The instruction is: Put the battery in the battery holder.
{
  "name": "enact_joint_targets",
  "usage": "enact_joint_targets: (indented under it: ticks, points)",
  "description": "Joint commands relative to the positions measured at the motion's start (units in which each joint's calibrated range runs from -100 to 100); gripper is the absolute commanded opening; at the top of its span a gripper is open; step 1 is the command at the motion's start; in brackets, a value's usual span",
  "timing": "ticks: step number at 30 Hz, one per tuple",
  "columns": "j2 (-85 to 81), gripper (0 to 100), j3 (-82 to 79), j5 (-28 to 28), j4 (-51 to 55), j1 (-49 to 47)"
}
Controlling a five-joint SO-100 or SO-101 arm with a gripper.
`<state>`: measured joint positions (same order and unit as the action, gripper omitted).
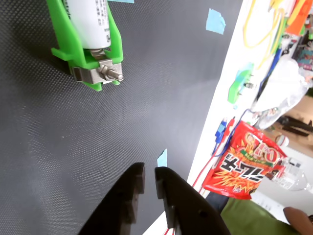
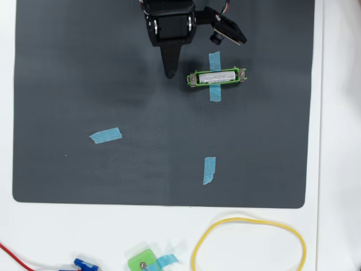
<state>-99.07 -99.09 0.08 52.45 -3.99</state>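
Battery (image 2: pixel 217 77) lies seated lengthwise inside the green battery holder (image 2: pixel 193 78), its white body running between the holder's two metal end contacts. In the wrist view the same battery (image 1: pixel 91 22) and holder (image 1: pixel 88 61) sit at the 11 o'clock corner of the frame, one screw terminal facing the camera. Holder rests on the black mat (image 2: pixel 84 68), across a strip of blue tape (image 2: pixel 214 59) that shows above and below it.

Tool (image 2: pixel 169 72) stands just beside the holder at its 9 o'clock in the overhead view, not touching it. In the wrist view the tool (image 1: pixel 149 177) enters from 6 o'clock with its two black fingers nearly together, only a narrow gap between them and nothing gripped.

Two further blue tape strips lie on the mat in the overhead view, one (image 2: pixel 105 135) at 8 o'clock of the holder and one (image 2: pixel 209 170) at 6 o'clock. Mat lies on the white desk (image 2: pixel 333 141). A yellow cable loop (image 2: pixel 248 221) rests on the desk below the mat.
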Motion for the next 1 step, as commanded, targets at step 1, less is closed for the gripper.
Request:
enact_joint_targets:
  ticks: [1]
  points:
    - [-0.4, 0, -0.2, -0.1, 0.3, 1.2]
